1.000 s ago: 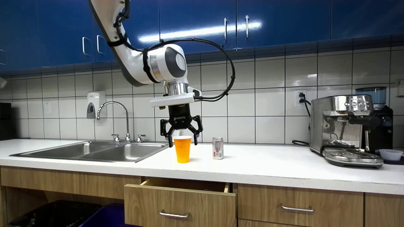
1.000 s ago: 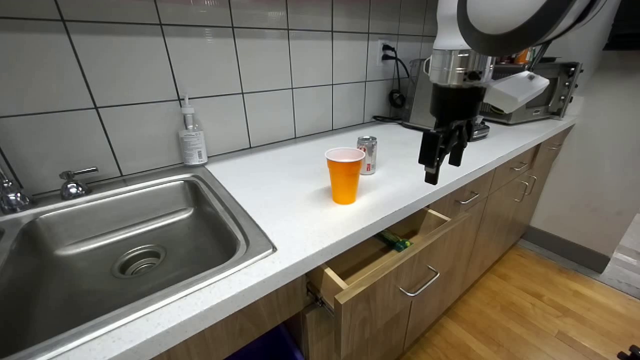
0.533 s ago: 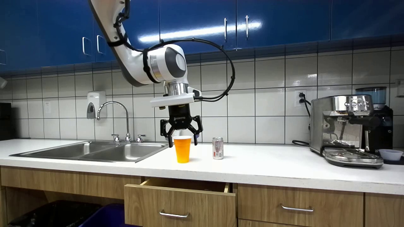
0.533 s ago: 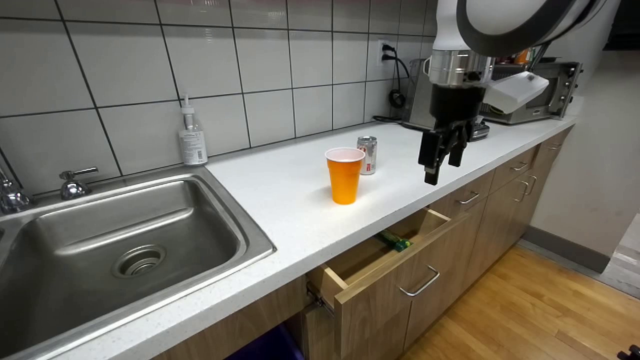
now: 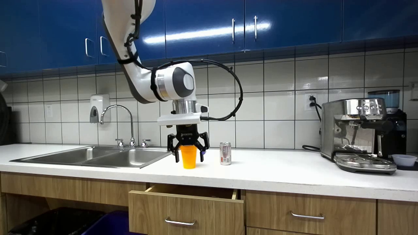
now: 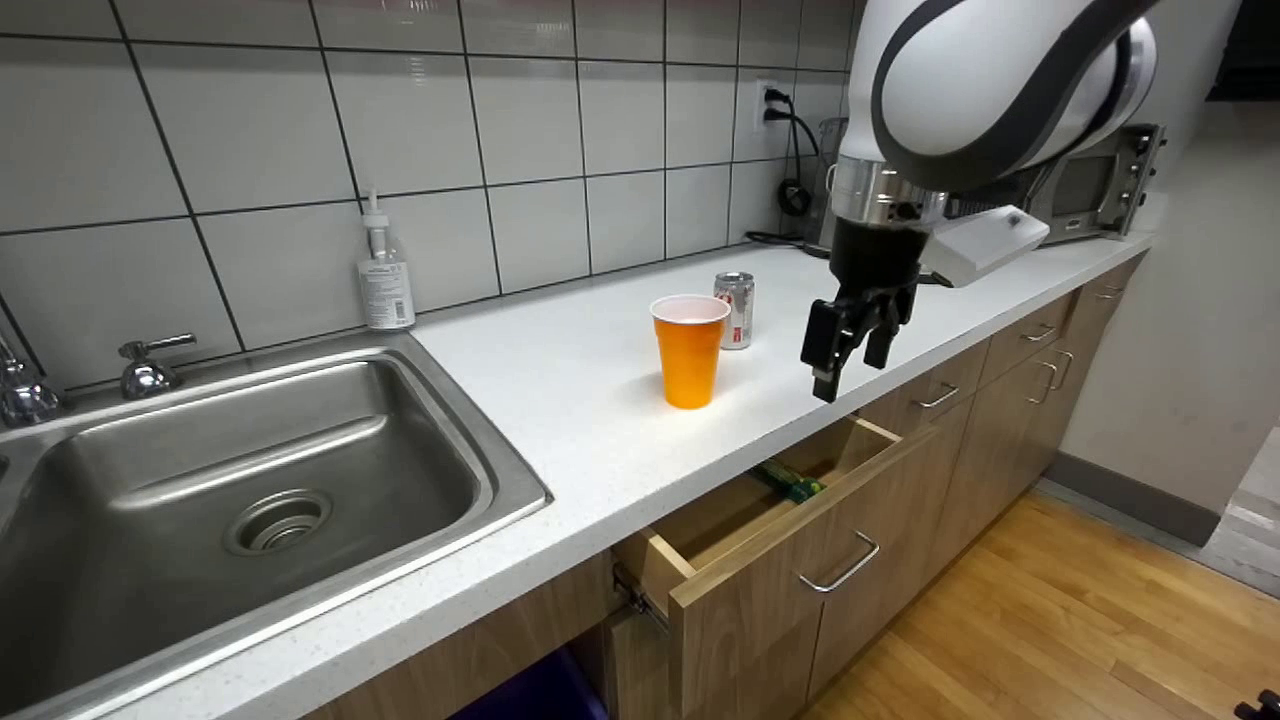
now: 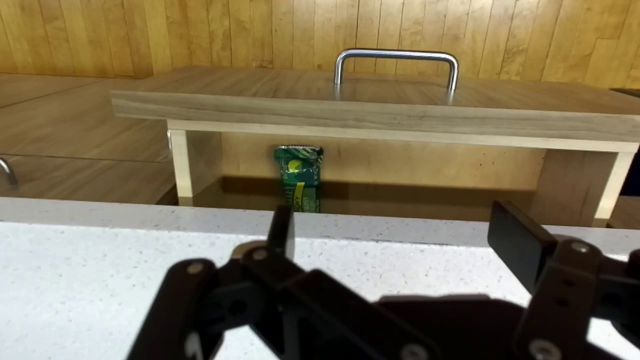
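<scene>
My gripper (image 5: 189, 159) is open and holds nothing. It points down above the front part of the counter, near its edge, in both exterior views (image 6: 852, 376). In the wrist view the spread fingers (image 7: 390, 222) have only white counter between them. An orange cup (image 6: 690, 355) stands upright on the counter, apart from the gripper. In an exterior view the gripper hides the rim of the cup (image 5: 189, 163). A silver can (image 6: 737, 312) stands behind the cup. An open wooden drawer (image 7: 370, 114) lies below the counter edge, with a green wrapped packet (image 7: 301, 177) inside, partly hidden by the counter.
A steel sink (image 6: 430, 420) is set into the counter (image 6: 560, 400), with a pump bottle (image 6: 386, 285) at its back corner. An espresso machine (image 5: 354, 130) stands farther along. The drawer front with its handle (image 5: 179, 222) juts out past the counter edge.
The arm holds still between the two earlier moments. The gripper is now lower, and in an exterior view it has also shifted towards the cup. Cup, can, drawer and packet have not moved.
</scene>
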Available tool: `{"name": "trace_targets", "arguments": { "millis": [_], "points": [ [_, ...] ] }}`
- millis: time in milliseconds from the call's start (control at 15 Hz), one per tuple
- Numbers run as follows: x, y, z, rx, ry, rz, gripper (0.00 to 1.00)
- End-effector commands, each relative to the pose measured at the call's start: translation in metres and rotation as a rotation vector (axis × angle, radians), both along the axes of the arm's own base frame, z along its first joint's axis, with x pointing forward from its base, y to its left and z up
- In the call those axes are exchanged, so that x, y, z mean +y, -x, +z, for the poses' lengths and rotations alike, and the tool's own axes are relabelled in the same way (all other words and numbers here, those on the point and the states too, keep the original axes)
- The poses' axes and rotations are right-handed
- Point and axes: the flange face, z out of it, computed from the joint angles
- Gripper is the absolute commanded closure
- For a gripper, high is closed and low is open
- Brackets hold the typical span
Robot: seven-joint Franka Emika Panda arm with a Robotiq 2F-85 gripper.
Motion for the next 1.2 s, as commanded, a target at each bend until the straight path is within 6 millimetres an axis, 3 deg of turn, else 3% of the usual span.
{"name": "trace_targets", "arguments": {
  "millis": [0,667,1133],
  "points": [
    [0.009,-0.017,-0.017,-0.025,-0.008,-0.017,0.0],
    [0.047,-0.015,-0.051,-0.049,-0.033,-0.024,0.0],
    [0.039,-0.003,-0.071,-0.008,-0.045,-0.081,0.0]
  ]
}}
